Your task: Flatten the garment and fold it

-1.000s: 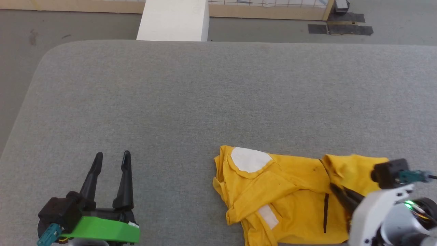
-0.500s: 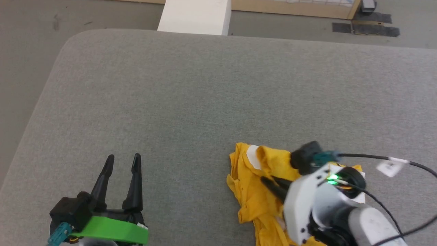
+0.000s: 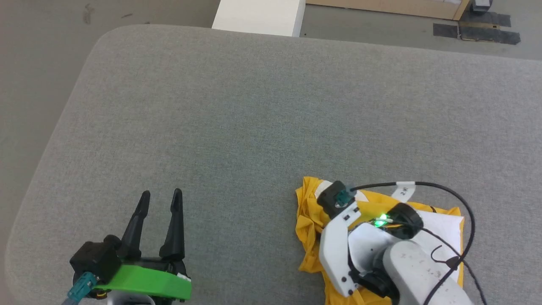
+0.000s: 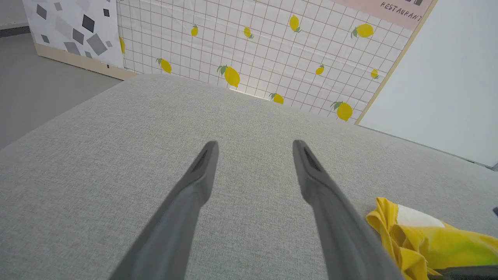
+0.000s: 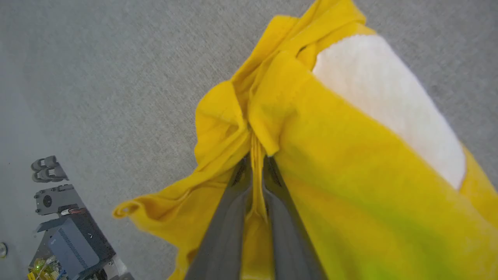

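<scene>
Garment (image 3: 307, 226) now narrower, perhaps doubled over

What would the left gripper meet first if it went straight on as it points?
Probably the bare grey tabletop; the garment lies to the right of the open left gripper.

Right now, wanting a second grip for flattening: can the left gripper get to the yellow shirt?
Probably yes: the left gripper stands open, with only bare grey surface between it and the garment; the right gripper pinches one fold.
</scene>
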You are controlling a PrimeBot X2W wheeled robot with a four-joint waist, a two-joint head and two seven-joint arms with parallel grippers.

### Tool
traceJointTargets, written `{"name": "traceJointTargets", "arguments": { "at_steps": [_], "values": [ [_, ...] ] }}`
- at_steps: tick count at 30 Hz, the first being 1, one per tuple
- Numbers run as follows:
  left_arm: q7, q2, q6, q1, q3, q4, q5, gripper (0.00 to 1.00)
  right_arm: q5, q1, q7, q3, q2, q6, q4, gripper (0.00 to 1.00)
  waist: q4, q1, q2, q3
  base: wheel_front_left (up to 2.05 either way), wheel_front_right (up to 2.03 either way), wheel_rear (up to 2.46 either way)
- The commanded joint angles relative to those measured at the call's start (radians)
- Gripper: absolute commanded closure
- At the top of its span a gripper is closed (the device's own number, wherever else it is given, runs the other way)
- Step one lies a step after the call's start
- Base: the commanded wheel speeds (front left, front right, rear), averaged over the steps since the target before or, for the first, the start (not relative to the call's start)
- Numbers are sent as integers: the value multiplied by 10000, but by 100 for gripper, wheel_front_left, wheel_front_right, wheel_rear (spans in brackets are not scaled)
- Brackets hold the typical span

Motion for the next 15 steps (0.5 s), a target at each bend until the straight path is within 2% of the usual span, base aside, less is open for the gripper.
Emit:
{"name": "traceJointTargets", "arguments": {
  "at_steps": [1, 4, 8, 13, 15],
  "values": [
    [-38, -92, -64, -175, 43, 57, 71, 0, 25, -64, -56, 89, 114, -15, 198, 0, -30, 0, 0, -45, 0, 0, 0],
    [-38, -100, -76, -80, 115, 99, 76, 0, 214, -168, -183, 82, 211, -15, 109, 0, -181, 0, 0, -136, 0, 0, 0],
    [-38, -100, -81, 21, 124, 115, 73, 0, 613, -45, -488, -391, 51, -15, -659, 0, -415, 0, 0, -272, 0, 0, 0],
    [-9, 4, -16, 196, 169, -36, 89, 0, 960, 906, -1111, -2082, -352, -15, -2408, 0, -784, 0, 0, -393, 0, 0, 0],
    [9, 60, 27, 239, 203, -150, 108, 0, 752, 1397, -1583, -3033, -557, -15, -3161, 0, -919, 0, 0, -384, 0, 0, 0]
  ]
}}
